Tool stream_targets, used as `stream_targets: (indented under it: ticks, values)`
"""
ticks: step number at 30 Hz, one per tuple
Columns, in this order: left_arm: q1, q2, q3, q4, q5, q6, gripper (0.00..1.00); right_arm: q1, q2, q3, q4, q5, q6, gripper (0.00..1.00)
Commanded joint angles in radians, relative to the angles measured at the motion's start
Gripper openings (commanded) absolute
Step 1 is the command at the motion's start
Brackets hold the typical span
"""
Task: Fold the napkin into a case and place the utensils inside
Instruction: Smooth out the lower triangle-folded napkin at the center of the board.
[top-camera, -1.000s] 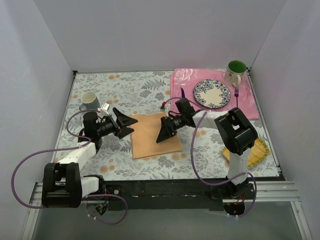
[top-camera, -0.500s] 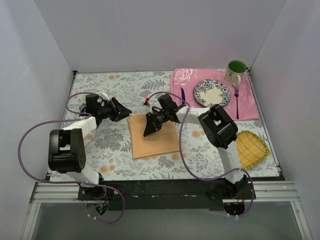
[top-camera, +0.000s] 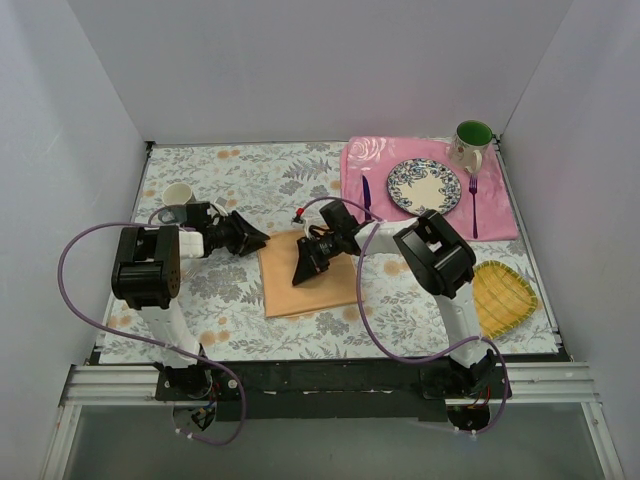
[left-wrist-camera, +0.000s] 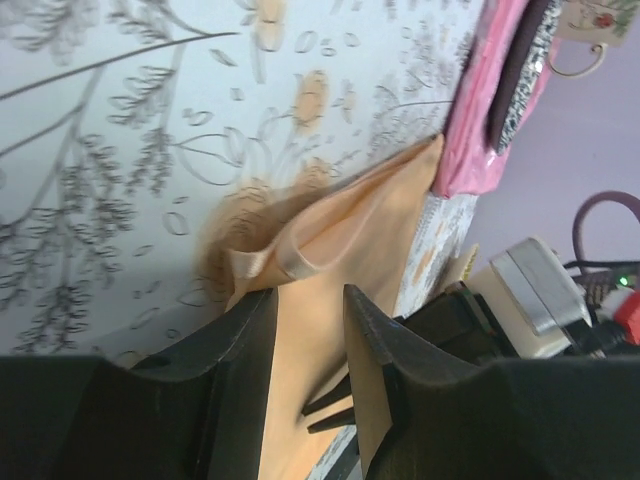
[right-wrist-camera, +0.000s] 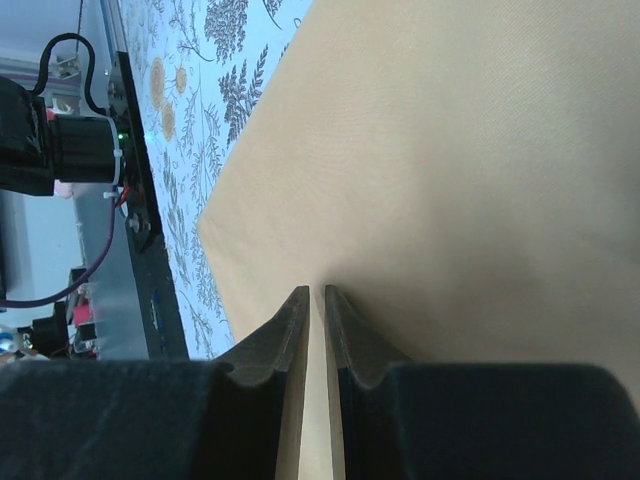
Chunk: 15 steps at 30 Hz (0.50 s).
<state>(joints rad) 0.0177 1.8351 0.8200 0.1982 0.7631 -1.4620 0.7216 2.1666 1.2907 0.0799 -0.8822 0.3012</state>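
Napkin (top-camera: 318, 290), left fingers (left-wrist-camera: 240, 350) part open at its corner, cloth pinched by right fingers (right-wrist-camera: 285, 340), contact hidden overhead

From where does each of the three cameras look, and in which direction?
Top external: above and behind the bases, looking down at the table; both arms show, left tool and right tool at the napkin.
Left wrist: on the left arm, looking along its fingers at the napkin's corner and the pink placemat.
Right wrist: on the right arm, close above the napkin; its fingers show.
Shared: all three show the napkin.
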Motion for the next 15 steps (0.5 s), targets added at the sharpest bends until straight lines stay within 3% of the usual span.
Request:
stream_targets:
  ticks: [1, 5, 11, 15]
  values:
    - [0.019, 0.024, -0.007, -0.043, -0.065, 0.005, 0.31, 0.012, -0.007, -0.050, 0.053, -0.020, 0.022, 0.20]
    - [0.041, 0.046, -0.016, -0.071, -0.073, 0.006, 0.31, 0.018, -0.027, -0.094, 0.099, -0.026, 0.059, 0.20]
    - [0.044, -0.019, -0.015, -0.006, 0.067, 0.051, 0.31, 0.019, -0.094, -0.100, 0.184, -0.058, 0.107, 0.22]
    - [0.037, -0.072, 0.025, -0.123, 0.093, 0.147, 0.31, -0.001, -0.154, -0.050, 0.140, -0.072, 0.064, 0.26]
